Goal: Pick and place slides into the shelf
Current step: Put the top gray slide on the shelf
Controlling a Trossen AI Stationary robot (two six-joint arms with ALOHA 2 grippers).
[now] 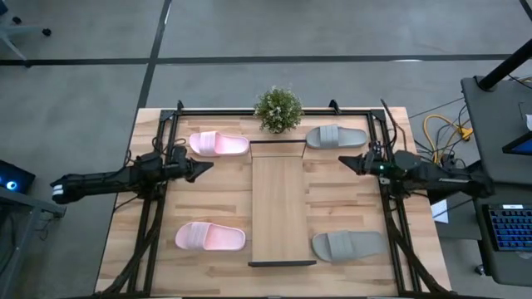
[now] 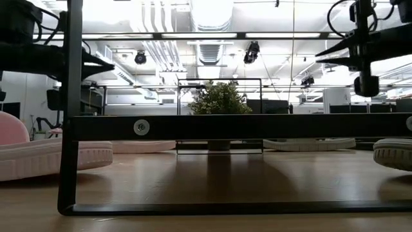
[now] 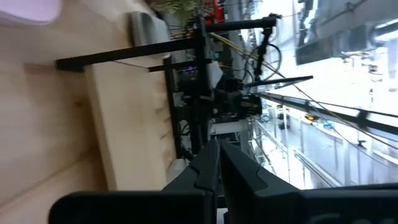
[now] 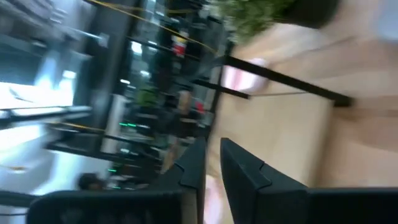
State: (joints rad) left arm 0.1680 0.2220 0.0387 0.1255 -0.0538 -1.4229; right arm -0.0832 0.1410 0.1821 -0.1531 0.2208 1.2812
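1. The shelf lies lengthwise down the middle of the bench, its light board bare; no slide rests on it, so the task appears unstarted.
2. Four slides sit at the bench's corners, two per side, each within the nearer arm's reach: far pink slide and near pink slide on the left, far grey slide and near grey slide on the right.
3. The left pincer hovers raised just beside the far pink slide, touching nothing. Its fingers appear clenched together and empty.
4. The right pincer hovers opposite, near the far grey slide, also empty. Its fingers look nearly closed.
5. A potted plant stands at the shelf's far end, apart from all slides.
6. Judgement: both arms face inward, symmetric, likely a ready pose; either pincer must open before grasping.
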